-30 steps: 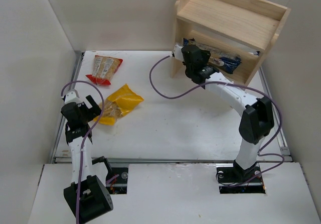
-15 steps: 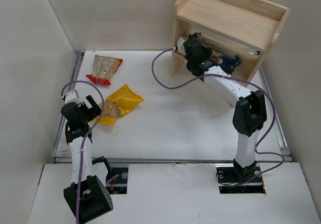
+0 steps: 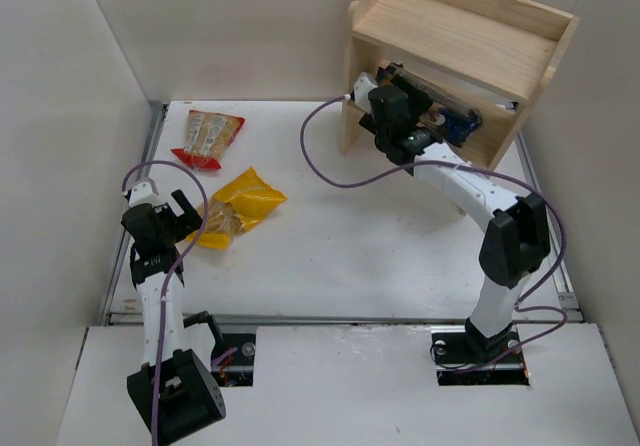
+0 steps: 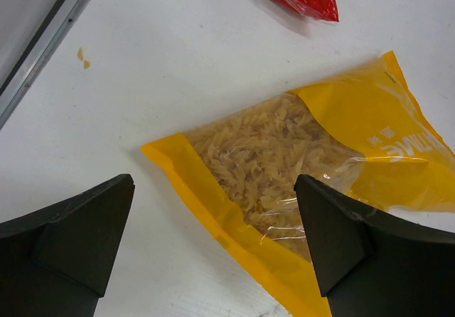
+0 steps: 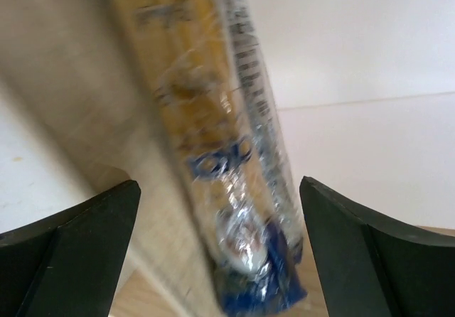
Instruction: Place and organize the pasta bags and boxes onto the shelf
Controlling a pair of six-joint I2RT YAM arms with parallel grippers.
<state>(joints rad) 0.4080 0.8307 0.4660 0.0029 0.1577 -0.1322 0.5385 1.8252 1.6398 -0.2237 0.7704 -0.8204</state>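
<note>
The wooden shelf (image 3: 455,36) stands at the back right. A long blue-ended spaghetti bag (image 3: 458,121) lies on its lower tier. My right gripper (image 3: 392,84) is open at that tier. In the right wrist view the bag (image 5: 234,189) sits blurred between the fingers, touching neither. The yellow pasta bag (image 3: 240,204) lies flat on the table at the left. My left gripper (image 3: 185,211) hovers open just beside it, and the bag's corner (image 4: 298,146) lies under the right finger (image 4: 334,239). The red-edged bag (image 3: 208,136) lies farther back.
White walls close in the table on the left, back and right. A raised metal rail (image 3: 135,216) runs along the left edge, close to the left arm. A purple cable (image 3: 330,181) loops over the table from the right wrist.
The right gripper has opened and let go of the spaghetti bag on the lower tier, and has turned a little. The left arm has not moved.
</note>
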